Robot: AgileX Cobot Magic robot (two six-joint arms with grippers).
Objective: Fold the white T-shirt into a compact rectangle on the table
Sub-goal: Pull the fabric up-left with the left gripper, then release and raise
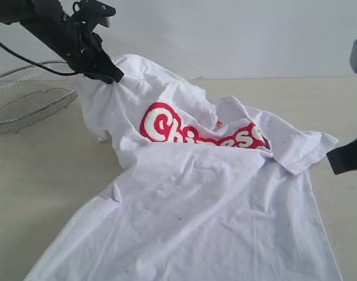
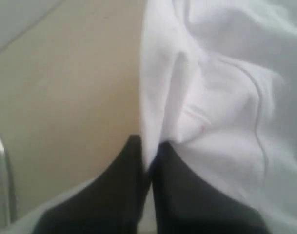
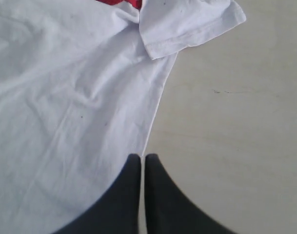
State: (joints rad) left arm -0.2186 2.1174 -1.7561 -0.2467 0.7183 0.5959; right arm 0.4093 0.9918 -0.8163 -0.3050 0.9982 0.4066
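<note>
- My left gripper (image 2: 147,146) pinches the rumpled white T-shirt (image 1: 190,193), raised at 10 o'clock.
- My right gripper (image 3: 141,160), closed on nothing, hovers at its 3 o'clock edge; bare table (image 1: 43,175) beyond.

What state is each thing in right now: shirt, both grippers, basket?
T-shirt: unfolded and crumpled, one top corner lifted, the rest lying on the table, lettering partly hidden by a fold.
Left gripper: shut on the T-shirt's raised corner.
Right gripper: shut, holding nothing, beside the T-shirt's side edge.
Basket: upright on the table.
</note>
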